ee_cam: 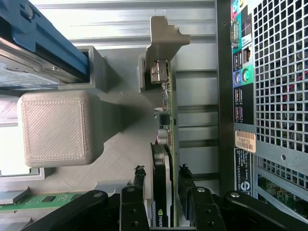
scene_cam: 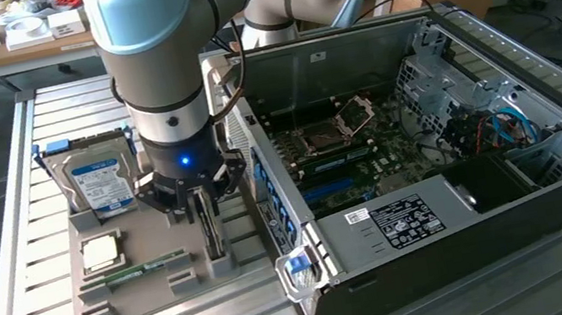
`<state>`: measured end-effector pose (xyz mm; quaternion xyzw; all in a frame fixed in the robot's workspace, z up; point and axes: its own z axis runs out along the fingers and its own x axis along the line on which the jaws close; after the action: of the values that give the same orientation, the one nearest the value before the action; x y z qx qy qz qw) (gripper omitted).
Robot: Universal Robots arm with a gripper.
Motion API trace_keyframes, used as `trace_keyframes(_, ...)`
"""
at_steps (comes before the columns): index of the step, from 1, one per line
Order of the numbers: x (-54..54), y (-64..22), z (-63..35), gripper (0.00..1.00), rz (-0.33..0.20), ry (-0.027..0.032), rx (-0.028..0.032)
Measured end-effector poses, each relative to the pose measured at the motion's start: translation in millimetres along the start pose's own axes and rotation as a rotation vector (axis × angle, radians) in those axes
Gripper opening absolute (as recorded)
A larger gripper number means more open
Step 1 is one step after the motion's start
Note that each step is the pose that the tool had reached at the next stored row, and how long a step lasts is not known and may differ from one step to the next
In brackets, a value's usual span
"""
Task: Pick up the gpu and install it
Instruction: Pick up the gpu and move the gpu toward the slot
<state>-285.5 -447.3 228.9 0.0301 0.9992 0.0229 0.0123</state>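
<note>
Wrist view | we found the gripper [ee_cam: 162,177] open, one finger each side of the gpu [ee_cam: 167,113] | gpu stood on edge just beside the computer case [ee_cam: 269,96], long axis along the case's rear panel, directly below the gripper.

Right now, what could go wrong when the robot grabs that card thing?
1. The jaws stand open on both sides of the gpu. If they close off-centre, they might tip it sideways or squeeze its small parts.
2. The gpu stands on edge in slots of the gray holder. Pulled up crooked, it could snag and drag the holder.
3. The computer case stands close beside it, so a swing that way might knock the card against the wall.
</note>
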Motion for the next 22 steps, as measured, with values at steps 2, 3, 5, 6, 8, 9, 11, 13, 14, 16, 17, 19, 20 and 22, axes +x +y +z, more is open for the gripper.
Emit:
trace_keyframes(2,0.0,0.0,0.7,0.42,0.0,-0.0001,-0.0001)
trace_keyframes(3,0.0,0.0,0.6,0.42,0.0,-0.0001,-0.0001)
trace_keyframes(5,0.0,0.0,0.6,0.42,0.0,0.0,0.0)
trace_keyframes(6,0.0,0.0,0.6,0.42,0.0,0.0,0.0)
trace_keyframes(8,0.0,0.0,0.7,0.42,0.0,-0.0001,-0.0001)
trace_keyframes(9,0.0,0.0,0.7,0.42,0.0,-0.0001,0.0)
trace_keyframes(11,0.0,0.0,0.6,0.42,0.0,-0.0001,0.0)
trace_keyframes(13,0.0,0.0,0.6,0.42,0.0,-0.0001,0.0)
trace_keyframes(14,0.0,0.0,0.6,0.42,0.0,0.0,0.0)
trace_keyframes(16,0.0,-0.1,0.6,0.42,0.0,0.0,0.0)
trace_keyframes(17,0.0,0.0,0.7,0.4,0.0,0.0,0.0)
trace_keyframes(19,0.0,0.0,0.6,0.34,0.0,0.0002,0.0)
trace_keyframes(20,0.0,0.0,0.6,0.28,0.0,0.0001,0.0)
trace_keyframes(22,0.0,0.0,0.6,0.27,0.0,0.0,0.0)
